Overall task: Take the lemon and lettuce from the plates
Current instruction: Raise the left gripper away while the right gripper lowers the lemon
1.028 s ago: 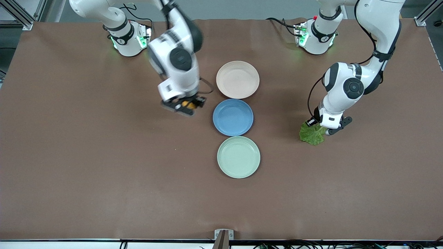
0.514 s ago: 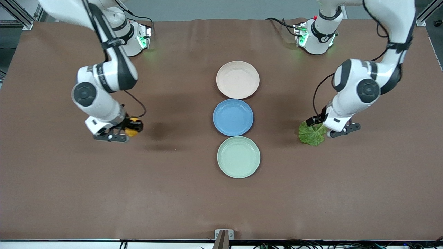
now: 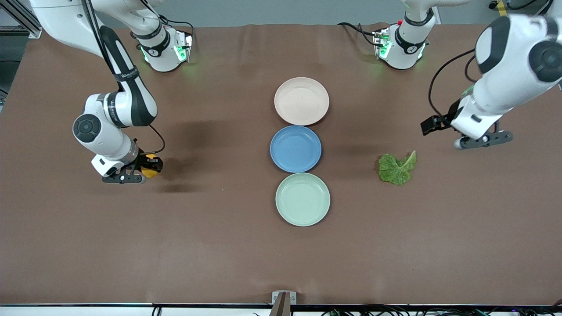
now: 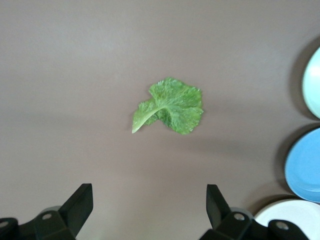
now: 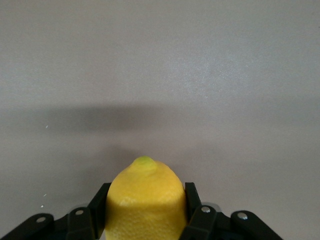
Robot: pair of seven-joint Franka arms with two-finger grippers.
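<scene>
Front view: the lemon (image 3: 150, 172) is seen clamped between the fingers of the right gripper (image 3: 131, 171), low over the bare table toward the right arm's end, well apart from the plates. The lettuce (image 3: 397, 168) is seen lying flat on the table toward the left arm's end, beside the blue plate (image 3: 295, 149) and the mint plate (image 3: 302, 199). The left gripper (image 3: 465, 134) is held spread wide and empty above the table near the lettuce. The cream plate (image 3: 301, 101) is seen bare.
</scene>
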